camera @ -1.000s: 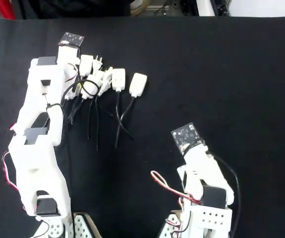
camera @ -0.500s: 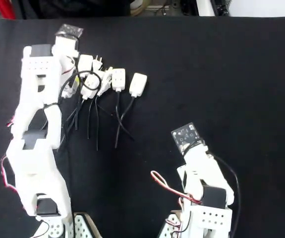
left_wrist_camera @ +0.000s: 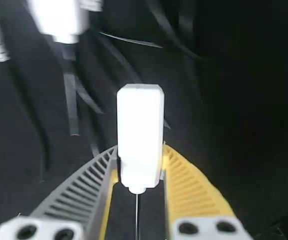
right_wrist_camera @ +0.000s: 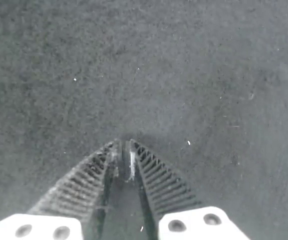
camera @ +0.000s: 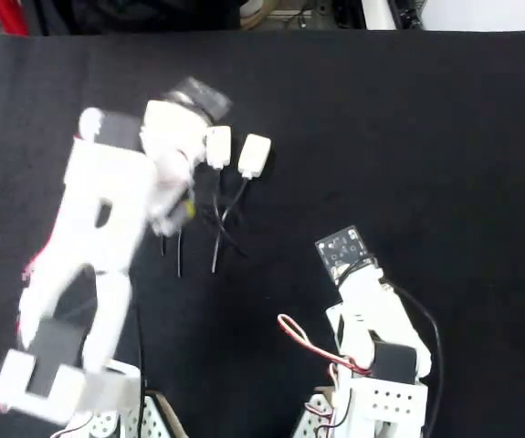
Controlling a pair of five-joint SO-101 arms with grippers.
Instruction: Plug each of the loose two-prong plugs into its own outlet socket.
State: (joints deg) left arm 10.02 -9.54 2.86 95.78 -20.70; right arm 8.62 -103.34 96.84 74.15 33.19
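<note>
Broadly, the black-covered table (camera: 445, 137) spreads under both of my arms. My left arm (camera: 98, 237) stretches from the near edge out toward the back left, and its head hangs over the cluster of white pieces and black cords there. My right arm (camera: 376, 342) sits folded at the front, well apart from that cluster.

My left end effector (left_wrist_camera: 139, 162) is pinching a white corded piece (left_wrist_camera: 140, 130). The grey finger (left_wrist_camera: 83, 187) presses on one side and the yellow finger (left_wrist_camera: 191, 182) on the other, gripping the lower part of the piece. It stands upright between them, with most of its body rising clear of the tips. I cannot tell from its blank face whether it carries prongs or slots. A thin cord (left_wrist_camera: 136, 212) runs from its lower end back between my fingers.

My right end effector (right_wrist_camera: 124, 150) is pressed together with nothing between its tips, held over bare cloth.

Just beside my left arm's head, two white pieces lie side by side on the table, the nearer one (camera: 218, 146) just beside the arm and the farther one (camera: 255, 155) next to it. Their black cords (camera: 218, 233) trail toward the front. More white pieces (left_wrist_camera: 58, 20) show beyond the held one, but their shape is unclear.
</note>
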